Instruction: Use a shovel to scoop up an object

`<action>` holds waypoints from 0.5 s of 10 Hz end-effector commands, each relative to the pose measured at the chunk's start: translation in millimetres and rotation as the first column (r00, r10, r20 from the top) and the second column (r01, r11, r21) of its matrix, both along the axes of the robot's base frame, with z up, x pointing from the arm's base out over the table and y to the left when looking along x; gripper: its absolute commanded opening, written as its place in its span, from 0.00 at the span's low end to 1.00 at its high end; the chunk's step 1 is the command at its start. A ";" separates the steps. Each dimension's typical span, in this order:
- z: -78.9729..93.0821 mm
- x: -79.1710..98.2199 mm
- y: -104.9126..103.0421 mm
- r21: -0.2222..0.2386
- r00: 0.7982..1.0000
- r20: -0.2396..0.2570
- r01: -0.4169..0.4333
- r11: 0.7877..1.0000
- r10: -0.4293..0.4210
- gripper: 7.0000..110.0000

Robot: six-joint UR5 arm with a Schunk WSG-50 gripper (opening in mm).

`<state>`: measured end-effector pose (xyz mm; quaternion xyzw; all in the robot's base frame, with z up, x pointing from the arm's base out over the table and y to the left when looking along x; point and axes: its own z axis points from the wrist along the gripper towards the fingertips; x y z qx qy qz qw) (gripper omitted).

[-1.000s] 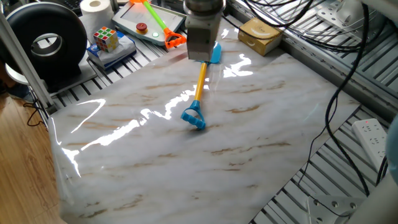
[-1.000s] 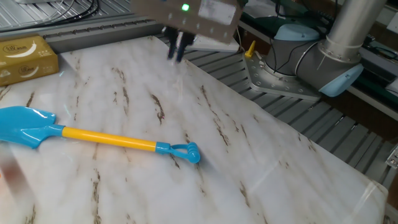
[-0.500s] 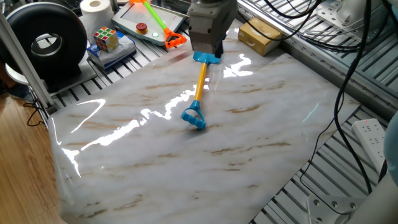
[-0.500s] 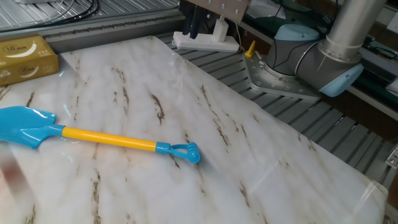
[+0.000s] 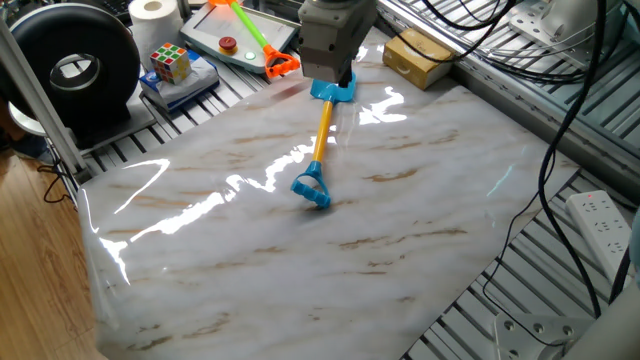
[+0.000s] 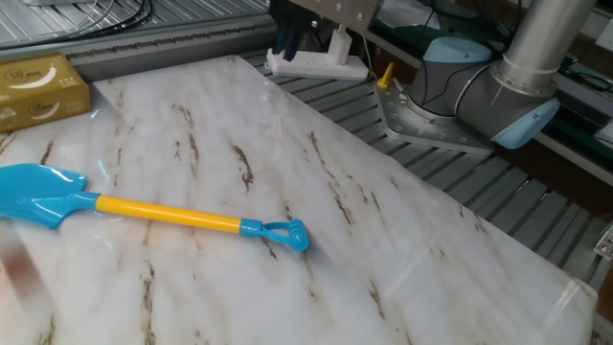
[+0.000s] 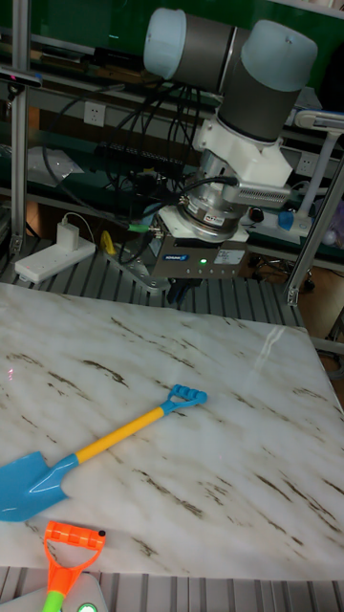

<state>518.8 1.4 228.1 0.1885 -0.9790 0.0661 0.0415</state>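
The shovel (image 6: 168,216) lies flat on the marble tabletop, light-blue blade (image 6: 34,192) at the left and blue loop (image 6: 287,233) toward the middle. It also shows as the shovel (image 5: 321,135) and the shovel (image 7: 105,440). The tan-yellow object (image 6: 38,88) rests at the table's corner beyond the blade, seen too as the object (image 5: 418,57). My gripper (image 6: 287,40) hangs high above the tabletop, over the shovel's loop end. Its dark fingers stand close together with nothing between them. The gripper (image 5: 329,76) hides part of the blade from above; the gripper (image 7: 180,293) hangs high over the tabletop.
A white power strip (image 6: 316,65) lies on the slats beside the table. A puzzle cube (image 5: 170,62), a paper roll (image 5: 155,12) and a green-shafted tool with an orange head (image 5: 268,50) sit beyond the blade end. The robot base (image 6: 460,96) stands at the side.
Over the last second the gripper rose and stayed over the tabletop. The shovel and the object have not moved.
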 end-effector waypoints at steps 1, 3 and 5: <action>1.6 1.6 0.5 0.005 1.000 0.005 -0.025 1.000 0.025 0.00; 0.5 8.8 6.9 0.031 0.996 0.028 -0.081 0.996 0.080 0.00; -1.1 11.5 27.5 0.112 0.997 0.046 -0.067 0.991 0.062 0.00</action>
